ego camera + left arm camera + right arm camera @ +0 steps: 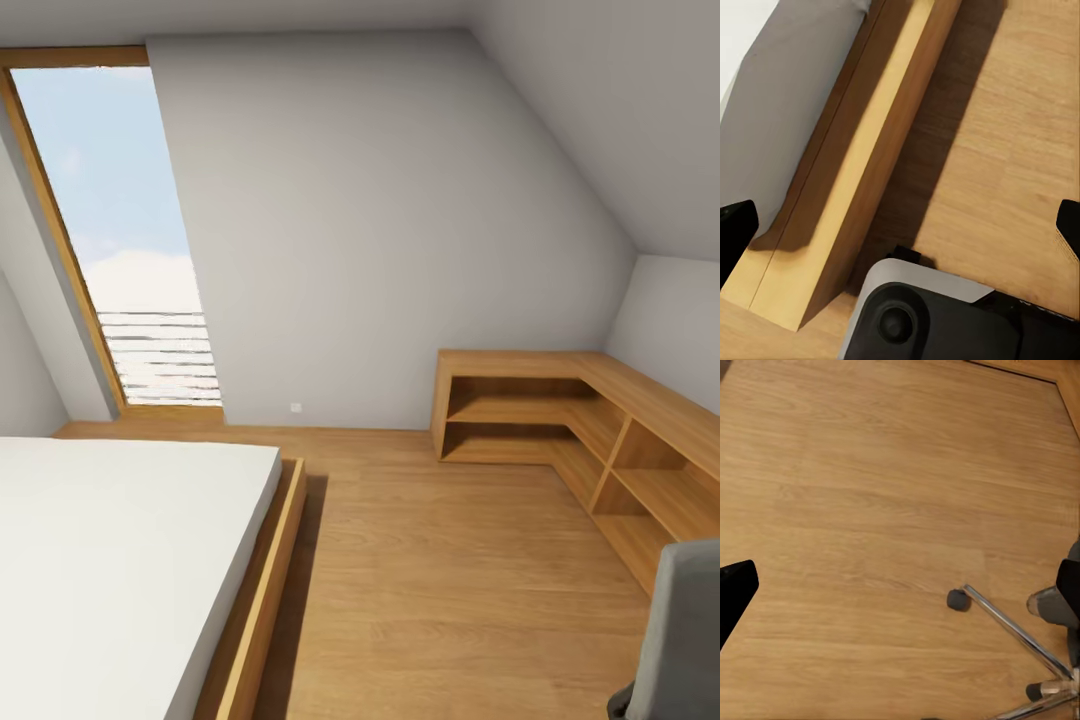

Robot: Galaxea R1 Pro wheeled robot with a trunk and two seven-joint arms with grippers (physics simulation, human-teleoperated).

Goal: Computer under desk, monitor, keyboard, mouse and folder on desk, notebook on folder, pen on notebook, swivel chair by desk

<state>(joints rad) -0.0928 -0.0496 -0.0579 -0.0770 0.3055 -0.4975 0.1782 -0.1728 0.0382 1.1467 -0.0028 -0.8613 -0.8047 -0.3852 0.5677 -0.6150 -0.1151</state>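
1. Head view: swivel chair [678, 630] grey back at the lower right, beside the low wood shelf [590, 430]; bed [120, 560] opposite.
2. Right gripper [900, 585] spread wide above bare floor [870, 495], chair's chrome base close beside one fingertip.
3. Left gripper [900, 225] likewise spread, over the bed frame's edge.
4. Nothing held; no arranging step visibly done, apparently all left.

Attic bedroom in home: bed [120, 560] with white mattress near left, sloped ceiling [610, 110], tall window [120, 240] far left, low wooden shelf [590, 430] far right, wood floor [450, 580].
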